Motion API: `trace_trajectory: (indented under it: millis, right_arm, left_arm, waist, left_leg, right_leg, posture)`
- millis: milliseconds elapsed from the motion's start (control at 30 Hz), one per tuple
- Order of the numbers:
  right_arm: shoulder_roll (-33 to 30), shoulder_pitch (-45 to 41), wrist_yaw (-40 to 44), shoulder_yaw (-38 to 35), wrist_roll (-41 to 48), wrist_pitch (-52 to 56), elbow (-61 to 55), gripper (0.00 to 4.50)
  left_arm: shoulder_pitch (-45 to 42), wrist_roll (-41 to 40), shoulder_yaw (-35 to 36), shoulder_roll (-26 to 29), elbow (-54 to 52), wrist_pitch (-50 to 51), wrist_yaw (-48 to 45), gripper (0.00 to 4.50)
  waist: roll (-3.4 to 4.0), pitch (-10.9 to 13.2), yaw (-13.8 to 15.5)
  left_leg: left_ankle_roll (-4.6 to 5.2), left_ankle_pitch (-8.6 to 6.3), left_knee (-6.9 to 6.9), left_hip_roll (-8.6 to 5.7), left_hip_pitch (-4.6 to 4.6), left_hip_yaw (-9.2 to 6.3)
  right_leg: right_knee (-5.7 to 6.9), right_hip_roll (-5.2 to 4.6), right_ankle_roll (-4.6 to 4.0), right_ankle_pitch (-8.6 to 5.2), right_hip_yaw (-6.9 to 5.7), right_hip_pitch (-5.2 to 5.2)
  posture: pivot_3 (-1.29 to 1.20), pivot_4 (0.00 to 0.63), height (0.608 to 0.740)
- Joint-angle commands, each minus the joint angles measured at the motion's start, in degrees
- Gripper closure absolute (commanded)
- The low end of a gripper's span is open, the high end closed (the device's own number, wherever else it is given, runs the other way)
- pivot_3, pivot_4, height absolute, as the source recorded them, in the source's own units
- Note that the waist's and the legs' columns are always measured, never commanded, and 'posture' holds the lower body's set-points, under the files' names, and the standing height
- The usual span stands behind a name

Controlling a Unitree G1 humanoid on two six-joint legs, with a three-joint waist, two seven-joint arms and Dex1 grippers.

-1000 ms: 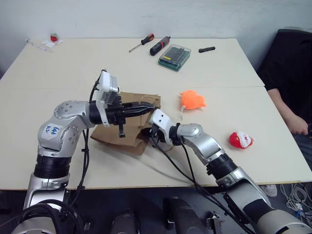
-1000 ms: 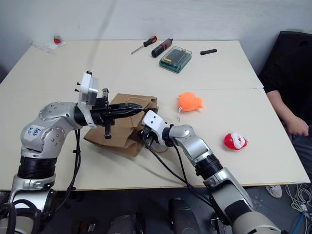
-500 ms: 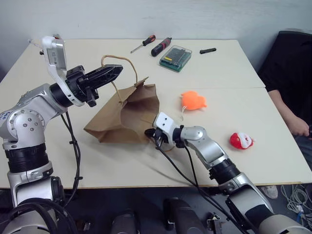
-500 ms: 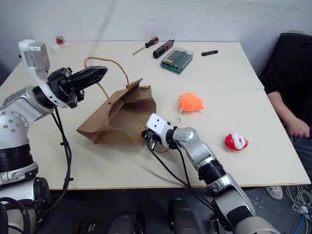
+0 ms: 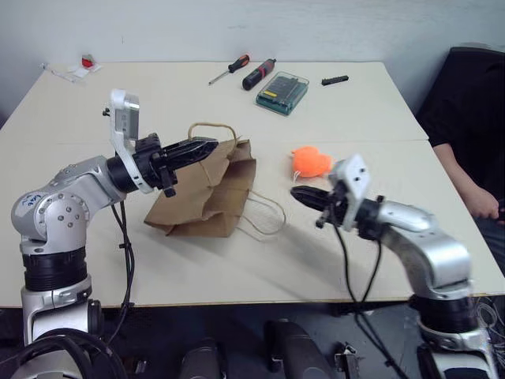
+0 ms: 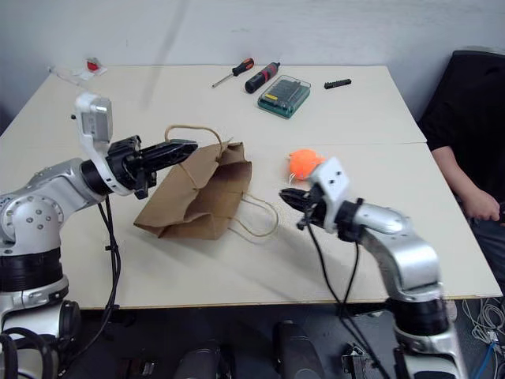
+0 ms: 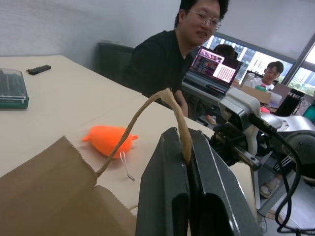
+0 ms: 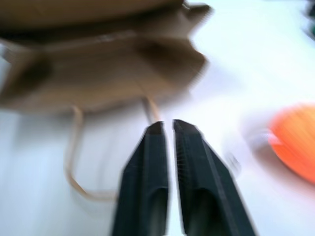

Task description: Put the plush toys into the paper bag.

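Left fingers (image 5: 207,147) pinch the paper bag (image 5: 207,193) handle (image 5: 211,129).

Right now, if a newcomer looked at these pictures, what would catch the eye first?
The brown paper bag lying mid-table, one cord handle pinched in the left gripper. Next, the bright orange plush toy on the table beside the bag's mouth, with the right gripper hovering near it, holding nothing.

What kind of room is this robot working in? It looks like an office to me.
Probably an office or lab used as a workspace. A person sits by an open laptop with big windows behind, and the pale table carries a screwdriver and a green tool case.
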Motion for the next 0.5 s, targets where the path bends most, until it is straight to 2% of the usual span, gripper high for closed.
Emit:
trace_trajectory:
  millis: [33,67,133,300,500]
  right_arm:
    - [-5.7,-0.8,-0.4,-0.6,-4.6,-4.5,1.0,2.91]
    - [-6.8,-1.1,-0.3,0.3,-5.8,-6.2,2.3,2.52]
    - [-8.5,-4.8,-1.3,6.5,-14.3,-16.8,11.4,1.9]
    - [-5.4,-14.3,-4.7,17.3,-28.0,-36.7,32.5,0.13]
    - [-0.2,-26.1,-11.5,24.0,-38.7,-53.0,58.2,0.13]
  left_arm:
    - [0.9,-1.2,0.6,0.6,-3.3,-0.5,-0.4,4.5]
    - [1.1,-1.0,0.4,0.6,-3.4,-0.7,-0.5,4.5]
    - [1.4,-0.8,0.5,0.4,-3.4,-1.1,-0.4,4.5]
    - [0.9,-0.4,0.3,0.1,-2.9,-2.0,-0.1,4.5]
    - [0.5,0.5,-0.1,0.0,-2.6,-3.1,0.3,4.5]
  waist:
    - [0.01,0.0,0.0]
    - [0.01,0.0,0.0]
    - [0.0,0.0,-0.2]
    - [0.04,0.0,-0.6]
    - [0.07,0.1,-1.6]
  left_leg:
    - [0.0,0.0,0.0,0.0,0.01,0.0]
    - [0.0,0.0,-0.02,0.0,0.01,0.0]
    - [-0.01,0.0,-0.04,0.0,0.04,0.03]
    - [-0.03,0.03,-0.06,0.01,0.12,0.14]
    - [-0.02,0.04,-0.1,0.04,0.07,0.16]
  right_leg:
    - [-0.01,0.01,0.0,0.0,0.0,0.0]
    - [-0.02,0.02,0.0,0.0,0.0,0.0]
    - [-0.02,0.05,0.0,0.0,0.03,0.0]
    - [-0.01,0.07,0.0,0.0,0.09,0.0]
    - [-0.04,0.03,-0.02,-0.02,0.08,-0.04]
  posture:
    - [0.0,0.15,0.74]
    - [0.0,0.15,0.74]
    - [0.0,0.15,0.74]
    - [0.0,0.15,0.74]
    - [0.0,0.15,0.74]
